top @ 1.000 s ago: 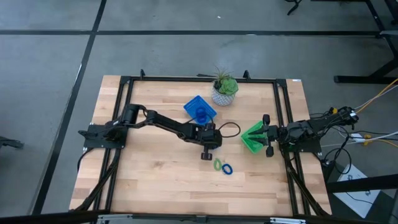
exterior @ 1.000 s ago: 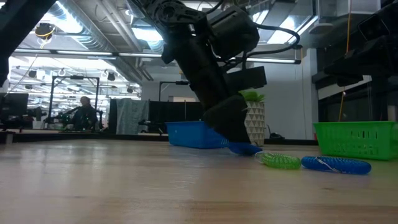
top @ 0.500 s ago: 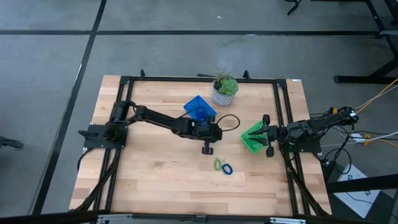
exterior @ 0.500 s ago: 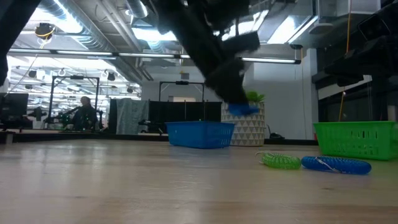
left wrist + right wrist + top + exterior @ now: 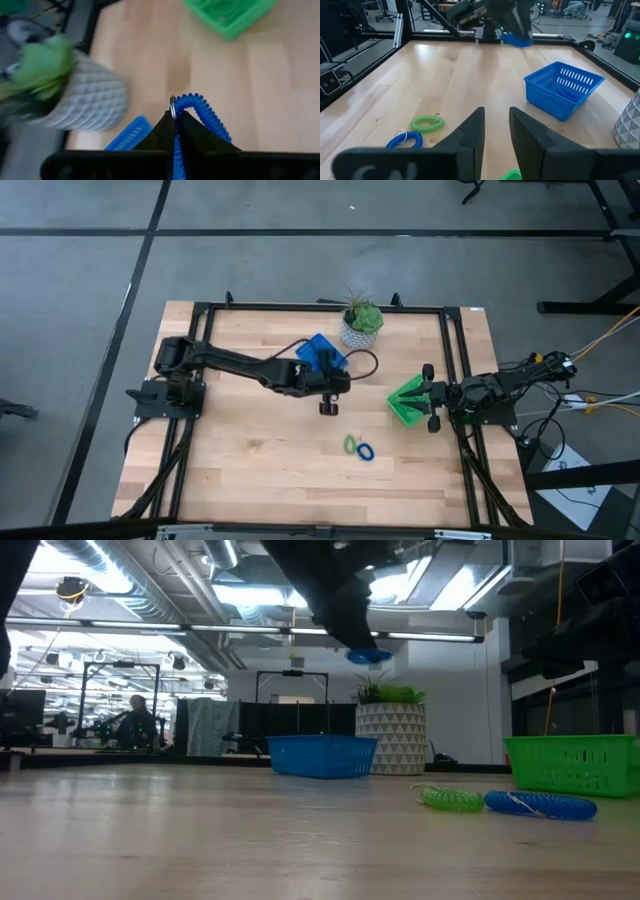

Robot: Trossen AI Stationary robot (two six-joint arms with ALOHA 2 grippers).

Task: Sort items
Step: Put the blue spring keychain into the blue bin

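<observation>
Left gripper (image 5: 176,117) clamped on a blue coil ring (image 5: 202,117), held in the air just beside the blue basket (image 5: 321,353). Green coil ring (image 5: 350,445) and a second blue ring (image 5: 366,451) lie touching on the table (image 5: 240,470), well apart from that basket. Right gripper (image 5: 496,127) has fingers apart, at the green basket (image 5: 408,401).

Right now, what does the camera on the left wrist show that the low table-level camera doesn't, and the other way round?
Only the left wrist view shows the left claw pinching the blue coil ring up close, with the wood directly beneath. Only the low view shows a green ring and another blue ring lying on the table, and a person far behind. Both show the carried ring, the blue tray, the green tray and the plant pot.
</observation>
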